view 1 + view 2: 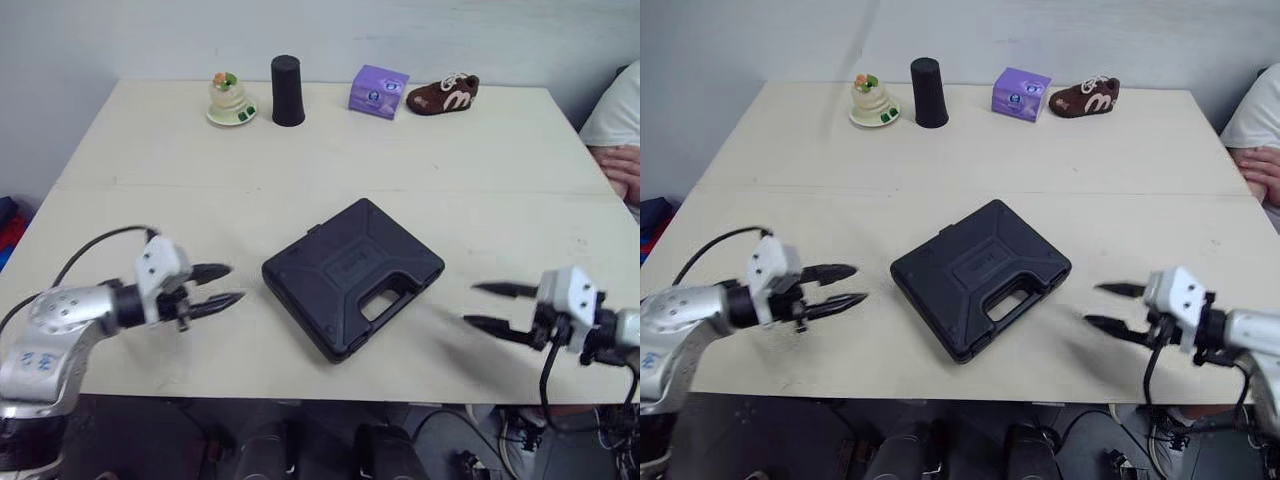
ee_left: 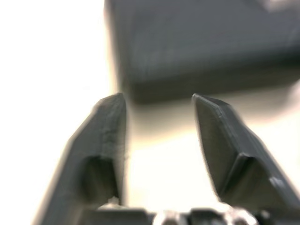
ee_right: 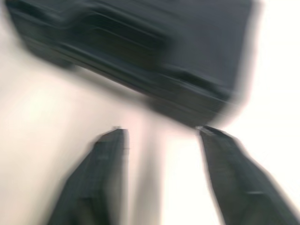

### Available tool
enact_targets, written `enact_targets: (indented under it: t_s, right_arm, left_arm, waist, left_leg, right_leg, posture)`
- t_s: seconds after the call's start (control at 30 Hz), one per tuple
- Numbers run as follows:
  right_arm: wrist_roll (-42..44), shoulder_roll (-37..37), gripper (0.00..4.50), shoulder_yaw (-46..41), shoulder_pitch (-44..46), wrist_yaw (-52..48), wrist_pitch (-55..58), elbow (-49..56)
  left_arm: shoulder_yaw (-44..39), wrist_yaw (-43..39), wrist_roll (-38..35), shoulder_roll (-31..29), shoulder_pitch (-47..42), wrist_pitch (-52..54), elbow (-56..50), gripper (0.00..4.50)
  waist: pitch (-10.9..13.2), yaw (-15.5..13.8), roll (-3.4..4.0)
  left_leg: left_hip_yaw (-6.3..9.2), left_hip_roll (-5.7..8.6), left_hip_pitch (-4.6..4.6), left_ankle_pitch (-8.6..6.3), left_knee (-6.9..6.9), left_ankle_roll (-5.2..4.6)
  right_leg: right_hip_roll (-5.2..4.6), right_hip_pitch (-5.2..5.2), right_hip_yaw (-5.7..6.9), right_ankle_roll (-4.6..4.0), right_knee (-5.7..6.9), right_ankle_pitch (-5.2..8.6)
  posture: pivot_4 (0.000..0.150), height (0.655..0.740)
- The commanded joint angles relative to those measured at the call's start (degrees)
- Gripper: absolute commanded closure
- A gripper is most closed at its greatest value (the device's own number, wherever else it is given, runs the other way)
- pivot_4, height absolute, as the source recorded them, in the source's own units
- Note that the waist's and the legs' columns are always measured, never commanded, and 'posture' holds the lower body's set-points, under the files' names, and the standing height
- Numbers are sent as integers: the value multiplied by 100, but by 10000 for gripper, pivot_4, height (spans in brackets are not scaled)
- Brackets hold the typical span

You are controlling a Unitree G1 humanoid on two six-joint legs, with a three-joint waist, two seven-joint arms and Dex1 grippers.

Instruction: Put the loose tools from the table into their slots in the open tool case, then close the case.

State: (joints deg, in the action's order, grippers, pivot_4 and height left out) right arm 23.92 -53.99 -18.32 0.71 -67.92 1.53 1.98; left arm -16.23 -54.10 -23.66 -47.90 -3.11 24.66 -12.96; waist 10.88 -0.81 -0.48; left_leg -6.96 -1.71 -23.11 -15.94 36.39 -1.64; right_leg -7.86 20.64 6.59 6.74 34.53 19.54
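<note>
Table [image 1: 150, 150] bears shut black tool case [image 1: 335, 265]; left gripper [image 1: 236, 282], right gripper [image 1: 470, 304] jaws apart, empty

Tool case [image 1: 352, 277], solid matte black. Table [image 1: 150, 150], pale cream. Then a black cup [image 1: 288, 91], purple box [image 1: 378, 91], brown shoe [image 1: 443, 95] with white laces. Left gripper [image 1: 236, 282] and right gripper [image 1: 470, 304], black-fingered, white housings.

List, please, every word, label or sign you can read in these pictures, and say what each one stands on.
"M": a white mark shaped like that letter, on the side of the brown shoe.
Printed label on the purple box: too small to read.
Raised mark in the middle of the lid of the case: too small to read.
Nothing else can be read.
</note>
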Motion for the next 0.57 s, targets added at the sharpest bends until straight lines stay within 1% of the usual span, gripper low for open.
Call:
enact_targets:
  t_s: [0.03,0.07,0.27,0.43,0.57]
  right_arm:
    - [-288,-176,848,-139,442,-78,-667,-771]
    - [-403,-237,0,-112,649,-96,-875,-1106]
    - [-771,-425,0,28,1699,-103,-1601,-2486]
    - [-940,-422,0,118,2135,24,-1841,-2930]
    - [-947,-325,0,150,2346,199,-1865,-3034]
  left_arm:
    - [-704,134,352,-159,334,-701,874,4037]
    - [-840,224,360,-134,334,-799,1096,763]
    - [-951,668,769,-182,59,-1521,1707,763]
    - [-840,838,974,-110,-112,-1928,1941,763]
    - [-821,895,931,-9,-139,-2022,1955,763]
  waist:
    - [25,5,-16]
    - [30,-6,-14]
    - [42,-35,-4]
    - [43,18,-5]
    - [43,77,-6]
  left_leg:
    - [0,-4,-1,1,-1,3]
    - [6,-8,-1,3,-1,6]
    - [6,4,-7,14,-18,22]
    - [-31,2,-11,21,-17,20]
    - [-65,10,-10,24,-14,9]
  right_leg:
    - [-1,5,-1,0,2,-1]
    - [-28,6,1,-1,8,-1]
    - [-56,29,-5,-4,32,-2]
    - [-52,52,30,-5,79,-1]
    - [-57,71,61,-5,102,-1]
  posture:
    - [1500,7400]
    - [1500,7400]
    - [1500,7400]
    - [1500,7400]
    - [1500,7400]
